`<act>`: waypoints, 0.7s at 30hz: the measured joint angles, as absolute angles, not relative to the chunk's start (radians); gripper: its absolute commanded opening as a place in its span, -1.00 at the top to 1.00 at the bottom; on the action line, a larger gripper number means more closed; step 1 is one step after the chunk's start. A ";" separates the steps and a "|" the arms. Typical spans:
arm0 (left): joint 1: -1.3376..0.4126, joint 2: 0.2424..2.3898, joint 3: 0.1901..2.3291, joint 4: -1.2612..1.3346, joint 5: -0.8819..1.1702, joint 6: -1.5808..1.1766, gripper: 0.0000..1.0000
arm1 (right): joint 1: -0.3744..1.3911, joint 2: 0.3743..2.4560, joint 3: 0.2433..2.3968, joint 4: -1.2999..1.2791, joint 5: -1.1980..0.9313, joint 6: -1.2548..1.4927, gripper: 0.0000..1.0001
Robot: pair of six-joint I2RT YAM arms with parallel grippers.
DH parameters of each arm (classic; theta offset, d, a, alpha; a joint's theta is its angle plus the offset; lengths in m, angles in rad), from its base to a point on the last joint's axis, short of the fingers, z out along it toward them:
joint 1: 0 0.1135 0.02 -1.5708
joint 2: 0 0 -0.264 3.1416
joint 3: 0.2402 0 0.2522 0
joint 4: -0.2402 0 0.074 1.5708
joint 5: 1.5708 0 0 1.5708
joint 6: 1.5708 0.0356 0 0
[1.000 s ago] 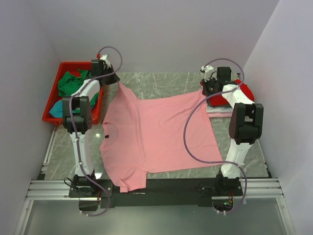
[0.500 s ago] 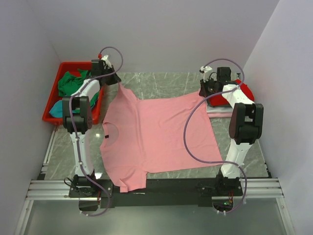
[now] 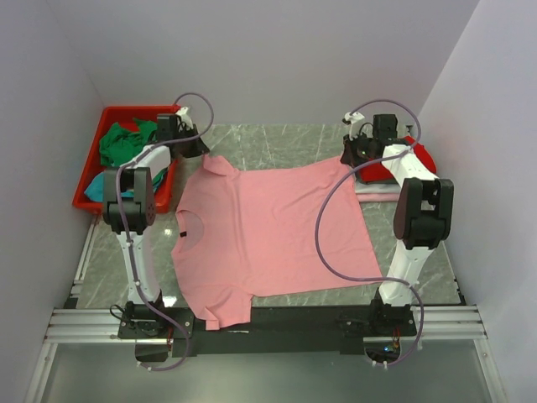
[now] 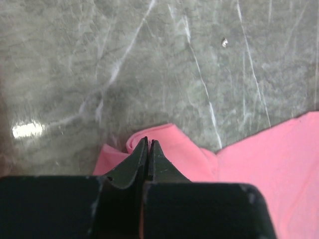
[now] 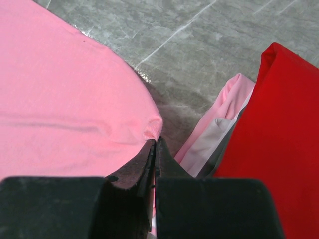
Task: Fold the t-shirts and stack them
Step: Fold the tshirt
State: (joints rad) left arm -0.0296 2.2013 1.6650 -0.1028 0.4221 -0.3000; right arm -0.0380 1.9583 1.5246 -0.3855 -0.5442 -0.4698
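Well, the grey marbled counter (image 3: 277,138) is carrying everything, and the pink shirt (image 3: 268,227) is lying spread flat across most of it, neck opening on its left side. Left of that shirt, a red bin (image 3: 84,201) is holding crumpled green shirts (image 3: 122,144). Right of the shirt, a red shirt (image 3: 417,155) is sitting folded on a pale pink one (image 3: 377,191). The left fingers (image 4: 144,154) are pressing fully together on the pink shirt's far sleeve, which is bunching into a soft roll at their tips. The right fingers (image 5: 152,154) are pinching tight on its far hem corner. The knit is looking thin, matte and limp, so it is probably going to drape and drag rather than hold any shape. Corners, sleeves and hems are offering the surest hold, taken two at once.
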 measured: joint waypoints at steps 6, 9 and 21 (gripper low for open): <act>-0.030 2.065 1.528 -0.028 0.437 -0.282 0.99 | -0.038 1.938 1.514 -0.386 -0.558 -0.470 1.00; -0.030 2.012 1.491 0.001 0.448 -0.275 0.99 | -0.039 1.927 1.506 -0.386 -0.566 -0.472 1.00; -0.030 1.911 1.375 0.023 0.459 -0.253 0.99 | -0.066 1.897 1.477 -0.390 -0.591 -0.485 1.00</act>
State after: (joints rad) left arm -0.0296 1.9106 1.3754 0.0235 0.4591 -0.2535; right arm -0.0662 1.8969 1.4769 -0.3904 -0.5911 -0.4854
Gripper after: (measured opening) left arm 0.023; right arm 0.007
